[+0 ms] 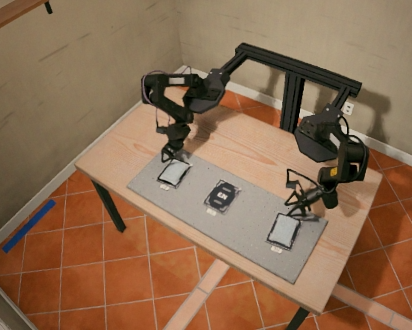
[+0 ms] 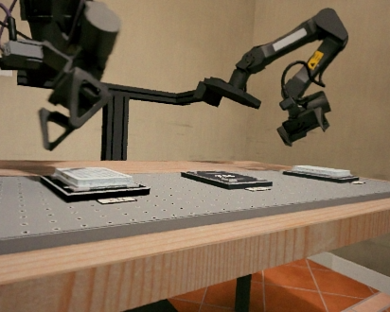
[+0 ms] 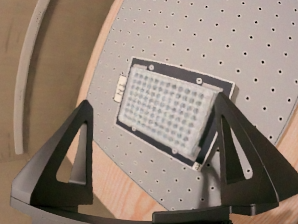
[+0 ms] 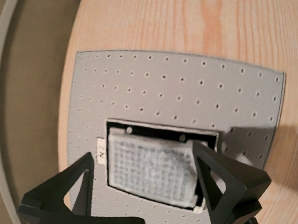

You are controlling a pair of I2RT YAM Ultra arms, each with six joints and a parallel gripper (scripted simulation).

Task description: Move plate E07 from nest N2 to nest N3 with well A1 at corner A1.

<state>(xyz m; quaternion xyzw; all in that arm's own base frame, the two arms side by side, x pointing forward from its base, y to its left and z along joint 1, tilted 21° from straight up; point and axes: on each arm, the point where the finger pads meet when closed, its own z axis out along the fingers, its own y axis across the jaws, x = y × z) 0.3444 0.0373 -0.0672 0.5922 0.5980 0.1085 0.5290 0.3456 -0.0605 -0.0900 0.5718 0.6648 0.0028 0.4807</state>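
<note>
Two white well plates sit on black nests at the two ends of the grey deck (image 1: 246, 220). I cannot read their labels or the nest signs, except N2 at the nest under my right gripper. One plate (image 1: 283, 231) lies under my left gripper (image 1: 297, 204), which hovers open and empty above it; the plate shows in the left wrist view (image 3: 169, 112). The other plate (image 1: 173, 172) lies under my right gripper (image 1: 172, 152), also open and empty; the plate shows in the right wrist view (image 4: 152, 169). An empty black nest (image 1: 222, 195) sits midway between them.
A black gantry frame (image 1: 296, 75) stands at the back of the table and carries both arm bases. Small white signs (image 1: 211, 212) lie in front of each nest.
</note>
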